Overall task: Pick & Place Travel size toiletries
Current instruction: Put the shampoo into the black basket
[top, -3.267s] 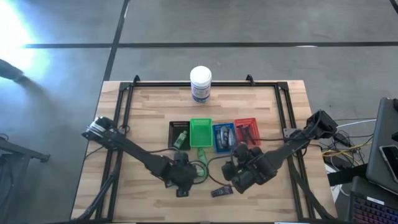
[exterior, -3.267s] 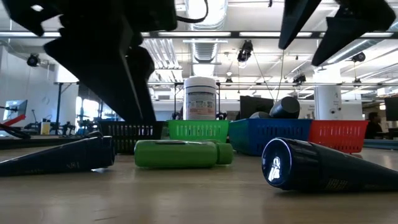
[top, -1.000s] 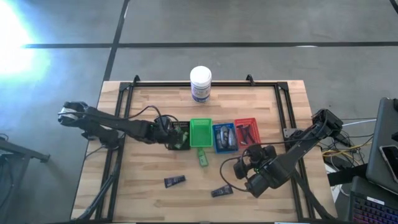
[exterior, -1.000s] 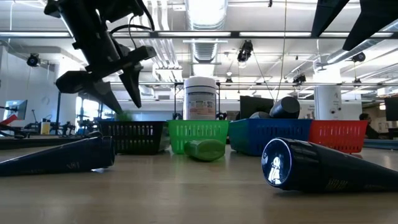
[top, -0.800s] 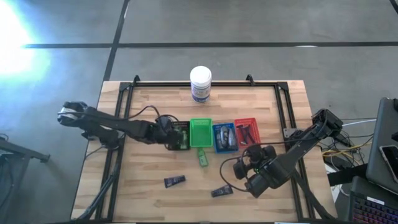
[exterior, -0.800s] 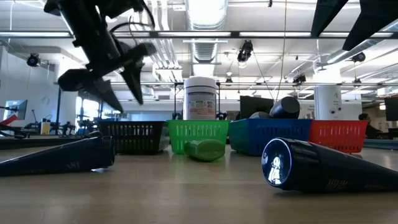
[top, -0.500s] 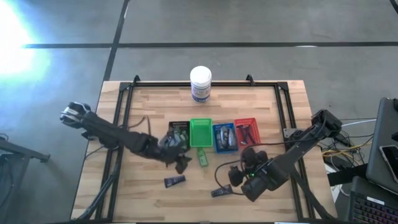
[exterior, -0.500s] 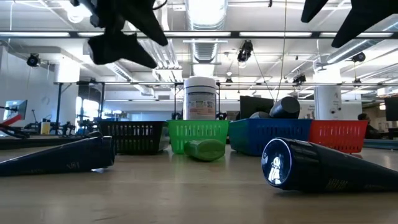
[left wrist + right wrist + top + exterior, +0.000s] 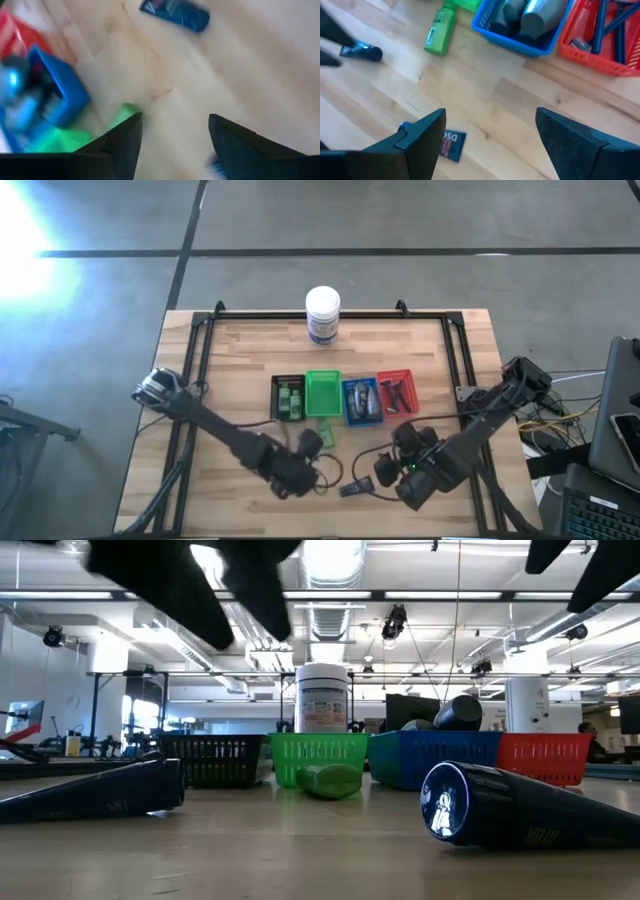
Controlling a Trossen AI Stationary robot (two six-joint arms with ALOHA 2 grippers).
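Hovering my right gripper (image 9: 490,145) jaws wide, empty, over navy tube (image 9: 451,144) lying flat at table's 6 o'clock. Probably light, slick, soft-walled; taking it across mid-body. My left gripper (image 9: 172,140) parted, empty, over second tube (image 9: 362,51).

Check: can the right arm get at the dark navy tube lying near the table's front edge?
Probably yes. The right gripper hovers just beside the dark navy tube, fingers spread apart and empty, bare wood around the tube. The left gripper hovers close on the other side, so watch for crowding.
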